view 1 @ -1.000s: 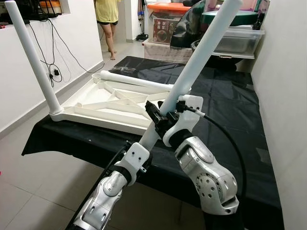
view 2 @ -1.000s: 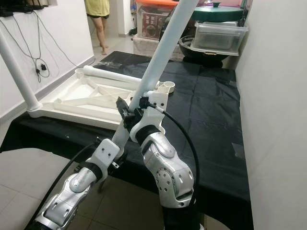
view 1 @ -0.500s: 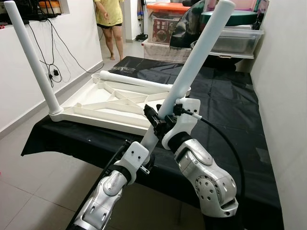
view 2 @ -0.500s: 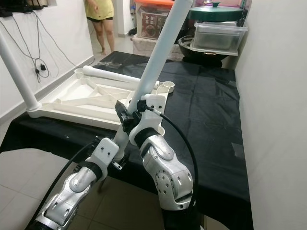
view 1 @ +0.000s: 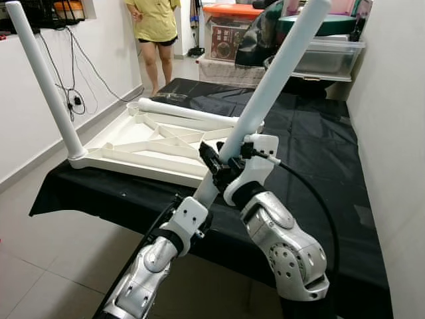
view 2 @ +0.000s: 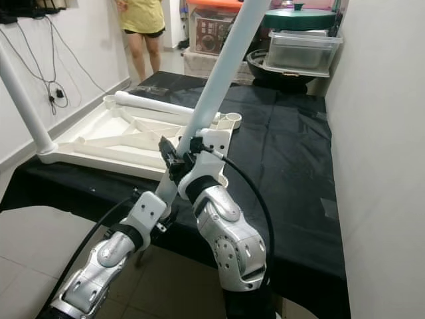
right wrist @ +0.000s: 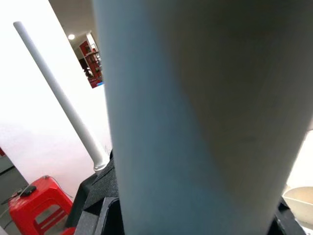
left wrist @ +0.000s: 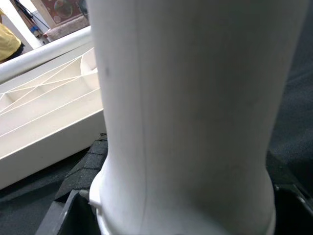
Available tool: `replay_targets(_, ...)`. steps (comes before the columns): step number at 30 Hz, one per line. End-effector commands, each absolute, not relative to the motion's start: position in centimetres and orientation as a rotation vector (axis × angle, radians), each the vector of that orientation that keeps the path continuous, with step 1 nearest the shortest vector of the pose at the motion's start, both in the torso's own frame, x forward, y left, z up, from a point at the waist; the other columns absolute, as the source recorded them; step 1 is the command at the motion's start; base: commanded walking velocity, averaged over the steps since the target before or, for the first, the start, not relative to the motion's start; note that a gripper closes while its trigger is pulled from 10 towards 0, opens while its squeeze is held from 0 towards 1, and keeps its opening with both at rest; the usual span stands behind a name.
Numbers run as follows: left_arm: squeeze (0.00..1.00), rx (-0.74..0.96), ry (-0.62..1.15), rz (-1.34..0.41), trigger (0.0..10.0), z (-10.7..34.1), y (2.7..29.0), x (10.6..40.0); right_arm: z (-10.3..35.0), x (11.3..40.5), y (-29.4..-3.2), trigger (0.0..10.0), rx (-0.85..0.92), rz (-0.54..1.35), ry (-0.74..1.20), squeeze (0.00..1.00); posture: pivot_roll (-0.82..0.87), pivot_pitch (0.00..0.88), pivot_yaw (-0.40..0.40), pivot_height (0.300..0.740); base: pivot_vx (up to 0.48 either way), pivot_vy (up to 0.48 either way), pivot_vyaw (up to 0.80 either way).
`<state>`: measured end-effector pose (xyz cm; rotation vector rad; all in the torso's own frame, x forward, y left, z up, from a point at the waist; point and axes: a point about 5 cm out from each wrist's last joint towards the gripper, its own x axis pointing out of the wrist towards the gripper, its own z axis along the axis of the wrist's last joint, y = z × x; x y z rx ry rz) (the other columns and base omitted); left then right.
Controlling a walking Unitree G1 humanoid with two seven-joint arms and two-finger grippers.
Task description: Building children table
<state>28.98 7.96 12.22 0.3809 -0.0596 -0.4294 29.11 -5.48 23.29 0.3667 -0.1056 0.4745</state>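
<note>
A white children's table top (view 1: pixel 156 146) lies upside down on the black-covered table (view 1: pixel 312 166). One white leg (view 1: pixel 43 80) stands upright in its near left corner. Another leg (view 1: pixel 189 114) lies across its far edge. I hold a third white leg (view 1: pixel 272 83) tilted up and to the right over the near right corner. My left gripper (view 1: pixel 204 193) is shut on its lower end. My right gripper (view 1: pixel 222 159) is shut on it just above. Both wrist views show this leg (left wrist: pixel 186 117) (right wrist: pixel 195 122) close up.
A person (view 1: pixel 157 30) in a yellow shirt stands on the floor beyond the table's far left end. Plastic storage boxes (view 1: pixel 329 56) and a pot are stacked at the far end. White walls (view 1: pixel 392 133) run along the right and left sides. Cables hang on the left wall.
The held leg has kept about the same tilt. The person at the back has shifted a little to the right and closer.
</note>
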Motion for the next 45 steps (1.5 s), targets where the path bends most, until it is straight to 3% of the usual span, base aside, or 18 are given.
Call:
replay_targets(1, 0.0, 0.413, -0.063, -0.408, 0.0, 12.1, 8.6, 29.2, 22.9, 29.2, -5.6, 10.0, 0.332, 0.47, -0.09, 0.0, 0.0, 0.0, -0.016, 0.74, 0.0, 0.0, 0.0)
replay_targets(3, 0.0, 0.413, -0.063, -0.408, 0.0, 12.1, 8.6, 29.2, 22.9, 29.2, -5.6, 10.0, 0.332, 0.47, -0.09, 0.0, 0.0, 0.0, -0.016, 0.74, 0.0, 0.0, 0.0)
replay_targets(4, 0.0, 0.399, -0.052, -0.412, 3.8, 12.0, 8.7, 29.1, 22.7, 29.2, -5.6, 10.0, 0.32, 0.475, -0.097, 0.96, 0.0, 0.0, -0.015, 0.74, 0.0, 0.0, 0.0)
replay_targets(5, 0.0, 0.399, -0.052, -0.412, 3.8, 12.0, 8.7, 29.1, 22.7, 29.2, -5.6, 10.0, 0.32, 0.475, -0.097, 0.96, 0.0, 0.0, -0.015, 0.74, 0.0, 0.0, 0.0)
replay_targets(6, 0.0, 0.36, -0.038, -0.431, 10.0, 12.0, 8.7, 28.9, 22.4, 29.2, -5.8, 10.0, 0.302, 0.484, -0.101, 1.0, 0.0, 0.0, -0.016, 0.74, 0.0, 0.0, 0.0)
replay_targets(7, 0.0, 0.324, -0.027, -0.451, 10.0, 12.0, 8.8, 28.7, 22.1, 29.3, -5.9, 10.0, 0.296, 0.493, -0.099, 1.0, 0.0, 0.0, -0.016, 0.74, 0.0, 0.0, 0.0)
replay_targets(8, 0.0, 0.273, -0.016, -0.486, 10.0, 12.0, 8.9, 28.3, 21.7, 29.6, -6.2, 10.0, 0.269, 0.509, -0.103, 0.65, 0.0, 0.0, -0.014, 0.74, 0.0, 0.0, 0.0)
replay_targets(10, 0.0, 0.273, -0.016, -0.486, 10.0, 12.0, 8.9, 28.3, 21.7, 29.6, -6.2, 10.0, 0.269, 0.509, -0.103, 0.65, 0.0, 0.0, -0.014, 0.74, 0.0, 0.0, 0.0)
replay_targets(11, 0.0, 0.209, 0.012, -0.545, 10.0, 11.9, 9.2, 27.6, 21.2, 30.0, -6.8, 10.0, 0.263, 0.55, -0.081, 0.0, 0.01, 0.0, -0.017, 0.74, 0.0, 0.0, 0.0)
replay_targets(20, 0.0, -0.042, 0.167, -0.869, 10.0, 11.7, 10.0, 24.1, 22.2, 30.6, -8.7, 10.0, 0.302, 0.936, -0.043, 0.0, 0.02, 0.0, -0.016, 0.74, 0.0, 0.0, 0.0)
replay_targets(31, 0.0, -0.113, 0.24, -1.011, 10.0, 11.9, 10.2, 22.3, 22.0, 28.8, -8.0, 10.0, 0.301, 1.296, 0.08, 0.0, 0.02, 0.0, -0.018, 0.74, 0.0, 0.0, 0.0)
replay_targets(45, 0.0, -0.128, 0.293, -1.056, 10.0, 11.5, 10.2, 21.3, 21.4, 28.6, -7.2, 10.0, 0.323, 1.35, 0.138, 0.0, 0.02, 0.0, -0.02, 0.74, 0.0, 0.0, 0.0)
